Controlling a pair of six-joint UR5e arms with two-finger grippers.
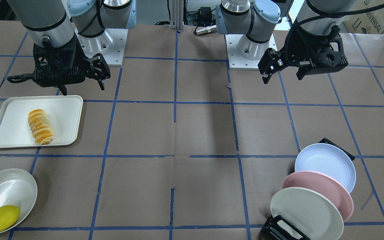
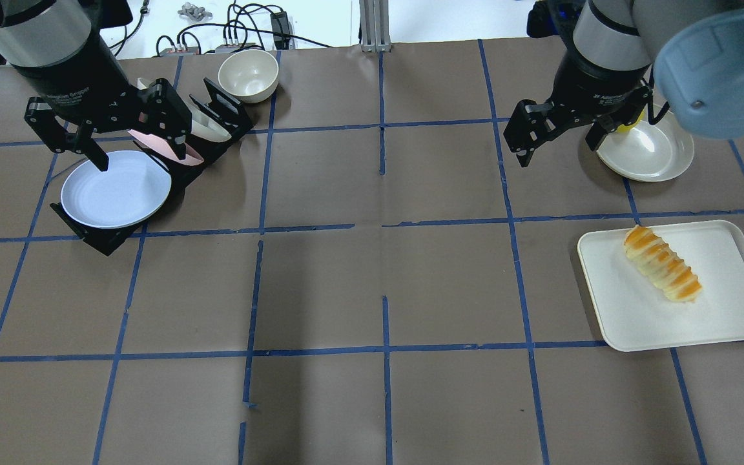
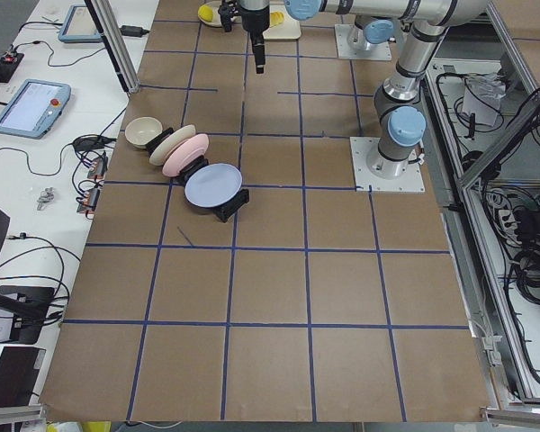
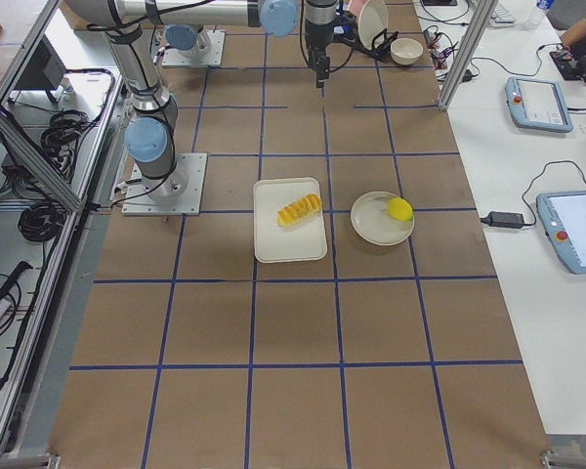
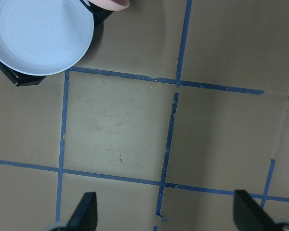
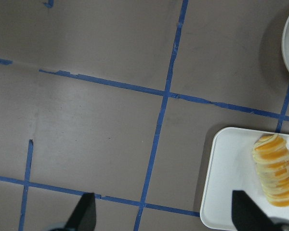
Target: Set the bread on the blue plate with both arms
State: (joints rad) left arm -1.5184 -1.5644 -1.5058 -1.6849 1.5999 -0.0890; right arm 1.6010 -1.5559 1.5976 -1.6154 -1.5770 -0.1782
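The bread (image 1: pixel 40 126), an orange and cream striped roll, lies on a white tray (image 1: pixel 65 110). It also shows in the overhead view (image 2: pixel 662 271) and the right wrist view (image 6: pixel 275 169). The blue plate (image 2: pixel 115 189) leans in a black rack (image 2: pixel 104 240) and shows in the front view (image 1: pixel 325 165) and the left wrist view (image 5: pixel 38 36). My left gripper (image 2: pixel 138 154) is open and empty, high above the table near the rack. My right gripper (image 2: pixel 559 142) is open and empty, high up, away from the tray.
A pink plate (image 1: pixel 315 188) and a cream-white plate (image 1: pixel 305 210) stand in the same rack. A cream bowl (image 2: pixel 248 74) sits behind the rack. A yellow lemon (image 1: pixel 2 218) lies on a round cream plate (image 1: pixel 8 190) near the tray. Blue tape lines grid the brown table.
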